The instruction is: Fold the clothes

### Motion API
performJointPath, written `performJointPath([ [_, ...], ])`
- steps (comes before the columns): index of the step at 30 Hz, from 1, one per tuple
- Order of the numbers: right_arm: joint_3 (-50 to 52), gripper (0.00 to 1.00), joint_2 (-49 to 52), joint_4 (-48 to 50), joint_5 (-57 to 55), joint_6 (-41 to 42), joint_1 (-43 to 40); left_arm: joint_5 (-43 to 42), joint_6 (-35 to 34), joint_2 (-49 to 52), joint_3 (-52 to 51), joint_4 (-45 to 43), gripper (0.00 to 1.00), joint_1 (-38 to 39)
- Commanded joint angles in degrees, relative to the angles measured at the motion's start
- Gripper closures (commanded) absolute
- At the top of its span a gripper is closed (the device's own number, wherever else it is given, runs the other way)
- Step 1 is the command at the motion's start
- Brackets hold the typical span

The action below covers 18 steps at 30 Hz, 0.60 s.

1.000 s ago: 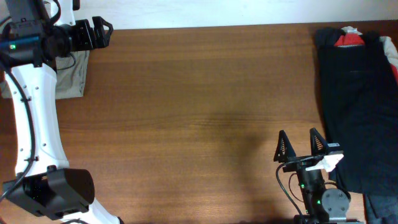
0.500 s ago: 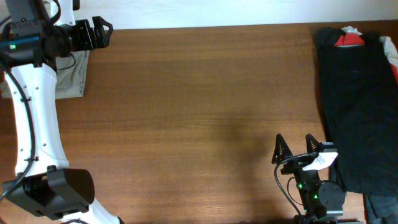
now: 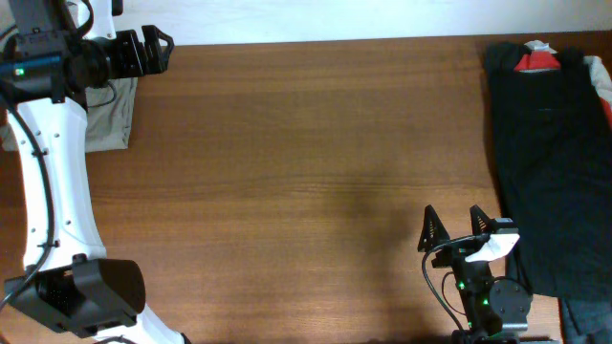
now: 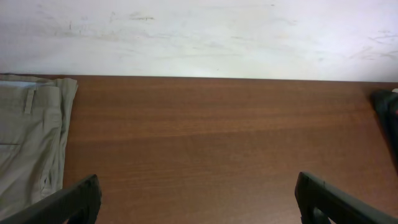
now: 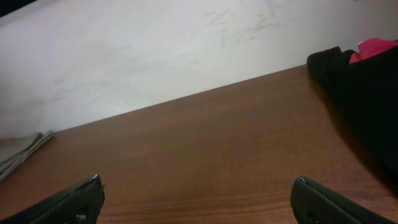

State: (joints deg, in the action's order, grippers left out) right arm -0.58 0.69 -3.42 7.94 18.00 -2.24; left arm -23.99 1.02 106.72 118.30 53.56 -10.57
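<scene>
Folded khaki-beige trousers [image 3: 107, 115] lie at the table's far left, partly under my left arm; they also show at the left of the left wrist view [image 4: 28, 137]. A long black garment [image 3: 555, 162] lies along the right edge, with a small red-and-white piece [image 3: 536, 59] at its top; both show in the right wrist view, the black garment [image 5: 367, 99] and the red piece [image 5: 376, 46]. My left gripper [image 3: 158, 48] is open and empty, next to the trousers. My right gripper [image 3: 452, 229] is open and empty near the front edge, left of the black garment.
A white wall [image 4: 199, 37] runs behind the table's back edge. Brown wooden tabletop [image 3: 306, 162] spans between the two piles. My left arm's white link [image 3: 53, 182] stands along the left side, and its base [image 3: 86, 296] sits at the front left.
My right gripper has come down a little and turned slightly. My left arm and the clothes have not moved.
</scene>
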Motion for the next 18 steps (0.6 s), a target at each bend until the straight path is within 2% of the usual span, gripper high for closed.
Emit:
performJointPath([
  [1, 0.3, 0.01, -0.4, -0.4, -0.5, 0.3, 0.3, 4.5, -0.1, -4.4, 0.1, 1.1, 0.01, 0.5],
  [6, 0.3, 0.01, -0.4, -0.4, -0.5, 0.3, 0.3, 7.8, -0.1, -13.2, -3.8, 3.1, 0.01, 3.8],
  [9, 0.3, 0.01, -0.4, -0.4, -0.5, 0.3, 0.3, 7.8, -0.1, -21.0, -14.4, 3.0, 0.01, 5.0],
  [12, 0.3, 0.01, -0.4, -0.4, -0.5, 0.3, 0.3, 12.5, -0.1, -29.2, -27.5, 1.2, 0.01, 5.1],
  [14, 0.3, 0.01, -0.4, -0.4, -0.5, 0.3, 0.3, 13.6, -0.1, -35.4, -37.7, -3.9, 0.01, 5.2],
  [18, 0.3, 0.01, -0.4, -0.4, -0.5, 0.3, 0.3, 13.6, -0.1, -53.3, -63.5, -21.1, 0.01, 5.2],
])
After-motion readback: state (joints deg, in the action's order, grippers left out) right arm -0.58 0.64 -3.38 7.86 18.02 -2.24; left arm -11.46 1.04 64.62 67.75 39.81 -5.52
